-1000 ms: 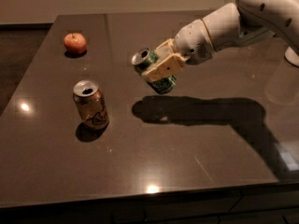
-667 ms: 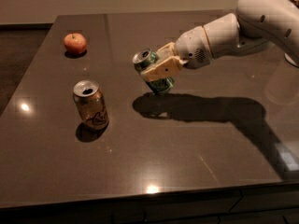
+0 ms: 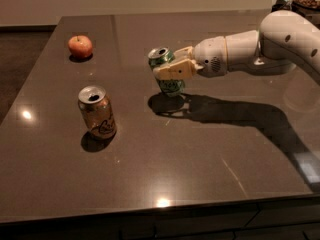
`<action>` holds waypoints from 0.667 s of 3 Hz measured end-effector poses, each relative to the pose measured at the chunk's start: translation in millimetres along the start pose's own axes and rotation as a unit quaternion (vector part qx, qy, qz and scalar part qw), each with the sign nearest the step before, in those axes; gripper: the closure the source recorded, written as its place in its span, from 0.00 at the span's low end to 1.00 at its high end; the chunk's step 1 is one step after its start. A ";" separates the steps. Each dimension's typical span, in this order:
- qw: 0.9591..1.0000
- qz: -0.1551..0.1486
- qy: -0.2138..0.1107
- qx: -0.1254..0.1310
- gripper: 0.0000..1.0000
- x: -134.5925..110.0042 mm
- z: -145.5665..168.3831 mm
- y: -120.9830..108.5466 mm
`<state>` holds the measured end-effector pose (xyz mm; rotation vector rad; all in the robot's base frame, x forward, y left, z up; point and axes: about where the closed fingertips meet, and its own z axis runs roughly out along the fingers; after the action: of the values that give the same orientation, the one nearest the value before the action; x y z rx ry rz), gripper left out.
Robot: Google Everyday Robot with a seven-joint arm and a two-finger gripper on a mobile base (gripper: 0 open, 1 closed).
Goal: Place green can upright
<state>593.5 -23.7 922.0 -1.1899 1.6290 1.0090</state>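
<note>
The dark, glossy stone-look table (image 3: 210, 184) fills the view. On it stands a tan aluminium can with a black scribble logo (image 3: 97, 114), upright with its top open. The robot's white arm (image 3: 280, 44) reaches in from the right of that tan can, its forearm lying flatter than a second ago, when it sloped down from higher up.

The small green-and-silver striped drink can (image 3: 171, 86) is up and to the right of the tan can, well apart from it. It is clamped in the cream-coloured two-finger gripper (image 3: 167, 64), whose pincer is closed across the can's middle. Its shadow on the table has drawn in until it lies right under the base, so the can has been lowered. That reads as the set-down being close. The can leans, though, with its silver top tipped toward the upper left, so by my judgement it needs a little more righting before release or it may topple.

A small red apple (image 3: 80, 46) lies beyond the tan can, toward the far left corner.

The can's base blends into its shadow, so I cannot tell whether it touches the table. The near finger covers the label's middle and the far finger is mostly behind the can. The arm is cut off at the right edge
</note>
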 end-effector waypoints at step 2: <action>0.996 0.025 -0.075 0.030 1.00 8.8 2.9 -26.1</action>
<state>617.7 -29.1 909.7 -1.0140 1.5652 1.0478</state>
